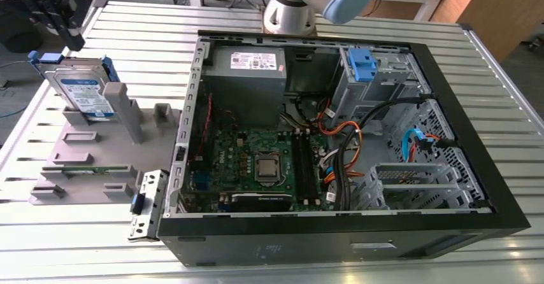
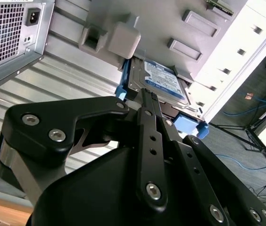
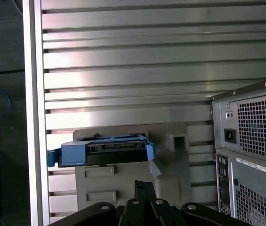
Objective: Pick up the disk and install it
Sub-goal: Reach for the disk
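Found disk standing on edge in grey holder on desk. Noted tool closed on nothing, poised just above holder, clear of disk. Logged open computer case just beside holder, on the exterior view's right.

1 disk, 1 grey holder block, 1 open PC case. Inside: 1 PSU, 1 blue clip, 1 mobo w/ 1 CPU.
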`<action>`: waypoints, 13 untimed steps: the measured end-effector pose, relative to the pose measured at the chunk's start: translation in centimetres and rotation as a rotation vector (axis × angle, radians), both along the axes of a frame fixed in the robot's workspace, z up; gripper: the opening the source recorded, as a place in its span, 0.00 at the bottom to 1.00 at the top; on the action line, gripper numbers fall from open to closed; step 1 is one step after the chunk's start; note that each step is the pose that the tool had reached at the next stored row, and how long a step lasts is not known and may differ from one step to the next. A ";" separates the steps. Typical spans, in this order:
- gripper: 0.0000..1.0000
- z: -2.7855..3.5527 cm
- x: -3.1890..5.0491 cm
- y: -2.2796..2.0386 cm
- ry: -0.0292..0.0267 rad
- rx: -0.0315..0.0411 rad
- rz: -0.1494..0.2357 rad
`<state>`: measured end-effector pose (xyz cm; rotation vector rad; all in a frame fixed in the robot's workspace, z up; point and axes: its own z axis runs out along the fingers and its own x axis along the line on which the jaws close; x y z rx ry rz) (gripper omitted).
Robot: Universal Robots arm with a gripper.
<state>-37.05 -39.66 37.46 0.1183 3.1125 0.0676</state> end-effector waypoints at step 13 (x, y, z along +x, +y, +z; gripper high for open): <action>0.11 -0.22 -2.47 0.09 0.0000 0.0000 0.000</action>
